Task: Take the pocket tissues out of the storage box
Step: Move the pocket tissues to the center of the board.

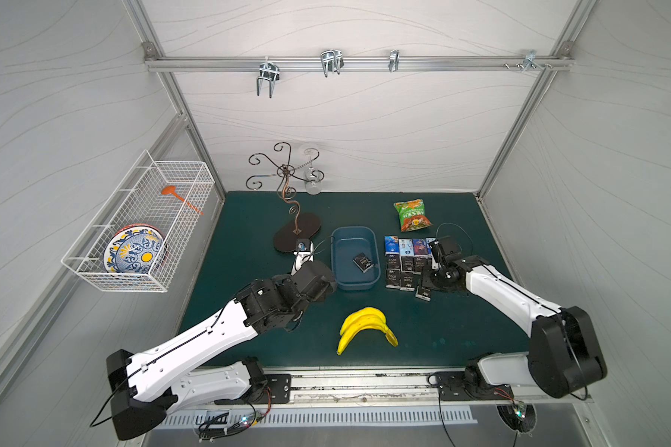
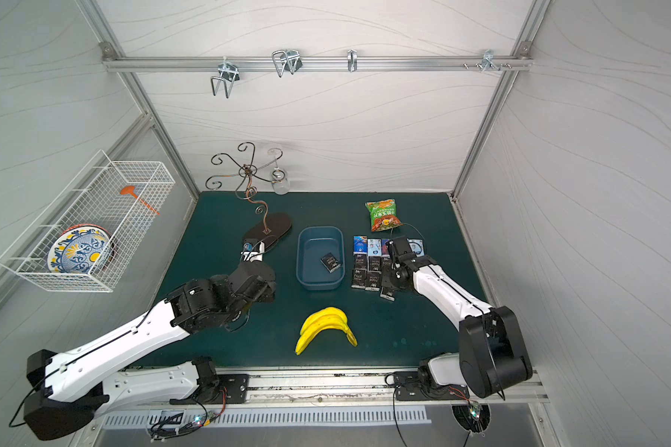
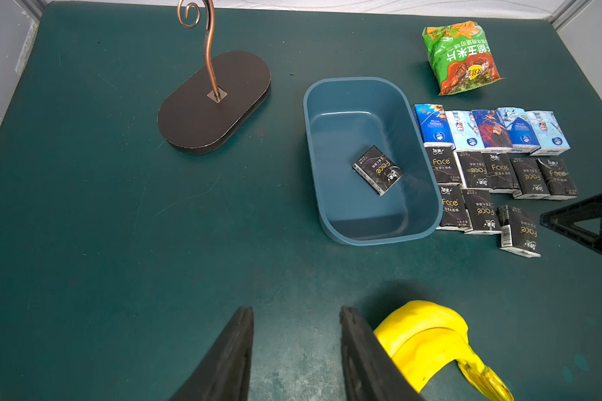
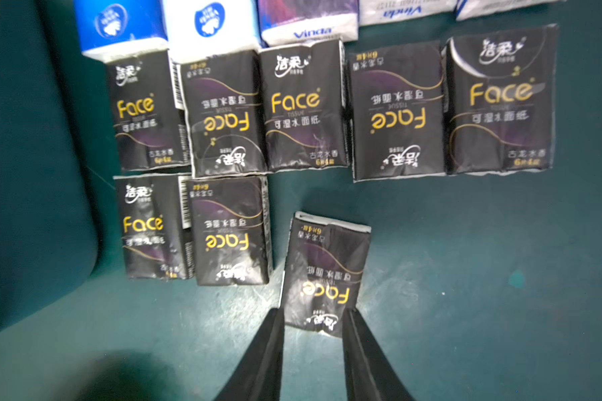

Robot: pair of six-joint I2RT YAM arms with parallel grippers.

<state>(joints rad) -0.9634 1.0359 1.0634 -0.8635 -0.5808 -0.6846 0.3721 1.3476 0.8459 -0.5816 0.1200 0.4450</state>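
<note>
The storage box [image 1: 354,230] [image 3: 355,80], a blue-grey tub, stands mid-mat with one black pack of pocket tissues [image 1: 363,263] [image 3: 377,169] lying inside. Right of the tub, several more pocket tissues [image 1: 405,263] lie in rows on the mat, blue ones at the back and black ones in front. A single black pack [image 4: 324,274] [image 3: 519,231] lies flat in front of those rows. My right gripper [image 4: 313,312] is open, its fingertips on either side of that pack's near end. Left of the tub, my left gripper [image 3: 296,312] hangs open over bare mat with nothing between its fingers.
A bunch of yellow bananas [image 1: 367,325] lies in front of the tub, close to my left gripper's finger. A green-orange snack bag [image 1: 412,214] sits behind the rows. A scrolled metal stand [image 1: 297,234] is left of the tub. A wire basket [image 1: 140,228] hangs on the left wall.
</note>
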